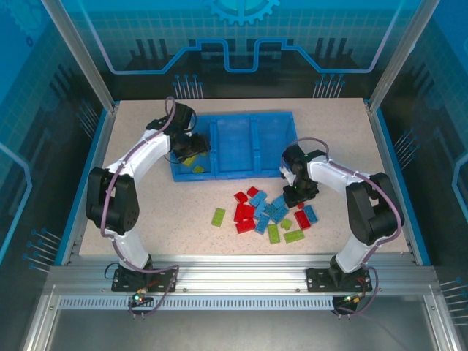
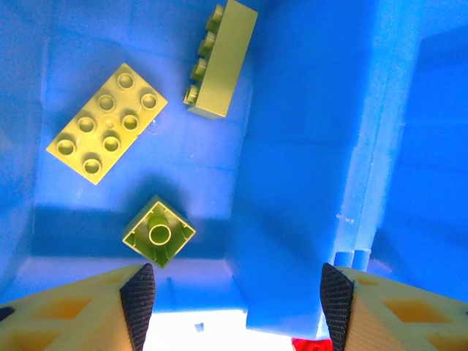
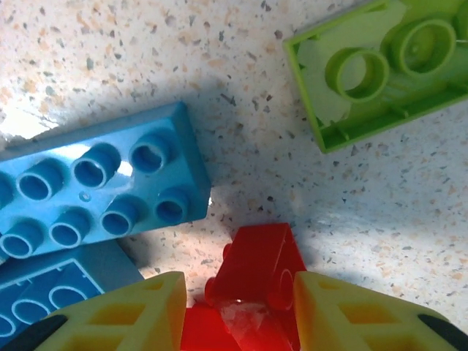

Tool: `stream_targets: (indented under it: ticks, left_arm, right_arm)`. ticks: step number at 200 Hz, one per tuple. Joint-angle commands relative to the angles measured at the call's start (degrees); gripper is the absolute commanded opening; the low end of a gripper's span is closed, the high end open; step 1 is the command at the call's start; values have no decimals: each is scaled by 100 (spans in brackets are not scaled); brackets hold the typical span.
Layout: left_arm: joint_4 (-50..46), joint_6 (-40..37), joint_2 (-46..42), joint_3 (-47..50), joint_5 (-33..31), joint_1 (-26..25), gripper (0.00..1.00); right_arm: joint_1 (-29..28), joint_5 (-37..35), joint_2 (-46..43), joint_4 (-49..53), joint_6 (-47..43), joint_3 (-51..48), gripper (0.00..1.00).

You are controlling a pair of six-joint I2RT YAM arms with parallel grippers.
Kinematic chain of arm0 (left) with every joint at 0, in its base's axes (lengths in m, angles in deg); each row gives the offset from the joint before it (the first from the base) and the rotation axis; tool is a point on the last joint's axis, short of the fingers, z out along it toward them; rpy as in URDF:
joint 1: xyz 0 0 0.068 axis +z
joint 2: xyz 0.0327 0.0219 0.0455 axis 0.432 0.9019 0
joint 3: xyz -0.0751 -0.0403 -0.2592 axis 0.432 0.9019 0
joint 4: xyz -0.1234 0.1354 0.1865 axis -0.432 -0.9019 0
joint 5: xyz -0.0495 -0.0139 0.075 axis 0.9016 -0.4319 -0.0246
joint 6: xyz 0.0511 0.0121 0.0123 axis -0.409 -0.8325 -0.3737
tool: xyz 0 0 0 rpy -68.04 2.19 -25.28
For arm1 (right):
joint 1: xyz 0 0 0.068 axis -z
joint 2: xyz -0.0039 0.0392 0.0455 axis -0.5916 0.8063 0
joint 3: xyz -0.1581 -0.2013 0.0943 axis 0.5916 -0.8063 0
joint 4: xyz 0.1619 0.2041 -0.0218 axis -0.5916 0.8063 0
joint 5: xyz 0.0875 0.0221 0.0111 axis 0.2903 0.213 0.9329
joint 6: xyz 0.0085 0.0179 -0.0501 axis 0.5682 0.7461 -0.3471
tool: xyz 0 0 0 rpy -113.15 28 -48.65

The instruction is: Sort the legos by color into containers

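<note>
The blue tray (image 1: 235,116) lies at the back with three compartments side by side. My left gripper (image 1: 194,143) hangs open over the left compartment, with nothing between its fingers (image 2: 139,296). On that compartment's floor (image 2: 292,146) lie three yellow-green legos: a flat long one (image 2: 107,121), one on its side (image 2: 221,60) and a small upturned one (image 2: 159,239). My right gripper (image 1: 300,193) is down at the pile's right end. It is part open around a tilted red lego (image 3: 267,267). Beside it lie a light blue lego (image 3: 95,194) and an upturned green one (image 3: 380,69).
Red (image 1: 244,213), light blue (image 1: 272,209) and yellow-green (image 1: 294,235) legos lie loose in a pile in front of the tray. One green lego (image 1: 218,216) lies apart at the pile's left. A raised blue rim (image 1: 409,197) runs along the table's sides.
</note>
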Motion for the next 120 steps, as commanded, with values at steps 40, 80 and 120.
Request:
stream_targets:
  ticks: [40, 80, 120]
  left_arm:
    - [48, 38, -281, 235, -36, 56, 65]
    - [59, 54, -351, 271, -38, 84, 66]
    - [81, 82, -392, 320, -31, 92, 65]
  right_arm:
    - [-254, -472, 219, 366, -397, 251, 48]
    - [-332, -1082, 341, 335, -511, 191, 42]
    - [-410, -1211, 497, 254, -528, 173, 33]
